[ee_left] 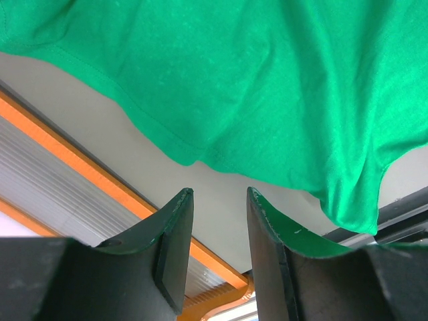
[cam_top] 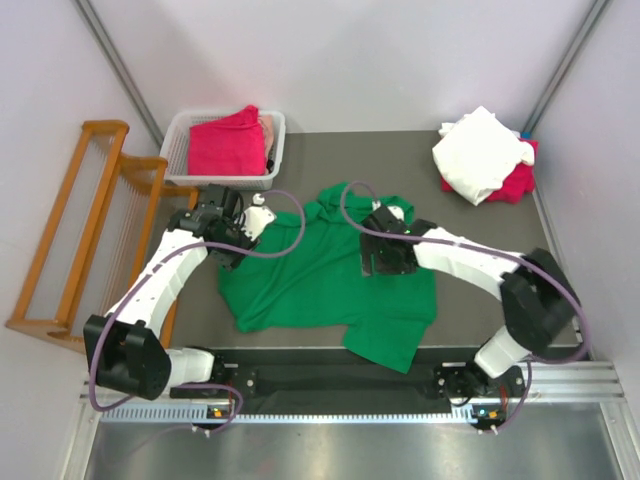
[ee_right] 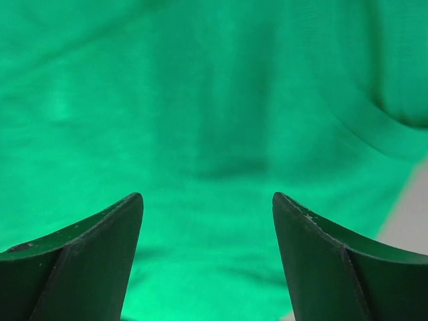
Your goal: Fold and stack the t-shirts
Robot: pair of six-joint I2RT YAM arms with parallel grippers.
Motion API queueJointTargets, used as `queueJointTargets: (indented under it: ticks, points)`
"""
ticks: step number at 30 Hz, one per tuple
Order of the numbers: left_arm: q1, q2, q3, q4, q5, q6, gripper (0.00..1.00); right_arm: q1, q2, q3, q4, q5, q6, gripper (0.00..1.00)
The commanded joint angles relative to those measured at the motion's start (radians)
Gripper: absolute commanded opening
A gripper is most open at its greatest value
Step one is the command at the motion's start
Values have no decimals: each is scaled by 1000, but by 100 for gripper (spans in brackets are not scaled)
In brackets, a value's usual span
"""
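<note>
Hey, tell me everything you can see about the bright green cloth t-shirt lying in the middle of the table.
The bright green cloth t-shirt is soft, plain knit with stitched hems. It is spread out but rumpled at the centre of the dark grey table, with one corner reaching the near edge. The left end effector sits open at its left edge, and the gap between its fingers looks empty. The right end effector hangs open over its right half. Whether either touches the cloth cannot be told.

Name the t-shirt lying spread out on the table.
The green t-shirt, laid out mid-table. The red t-shirt is bunched in the basket; the white t-shirt is heaped at the far right.
</note>
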Motion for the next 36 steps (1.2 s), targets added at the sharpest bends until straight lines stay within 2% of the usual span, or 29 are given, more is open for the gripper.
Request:
queueJointTargets:
  ticks: [1, 8, 14, 21, 36]
  points:
    - [4, 6, 28, 1, -11, -21, 43, -14, 118, 19, 142, -61, -71, 76]
    - [4, -11, 45, -8, -14, -4, 43, -20, 191, 42, 149, -75, -58, 76]
    - [4, -17, 58, -21, -54, 5, 43, -25, 145, -53, 116, -75, 14, 77]
    - [5, -43, 59, -33, -82, 34, 43, -52, 39, -202, 65, -27, 123, 79]
    - [50, -69, 48, -42, -69, 79, 43, -193, -204, -334, -107, 51, 143, 82]
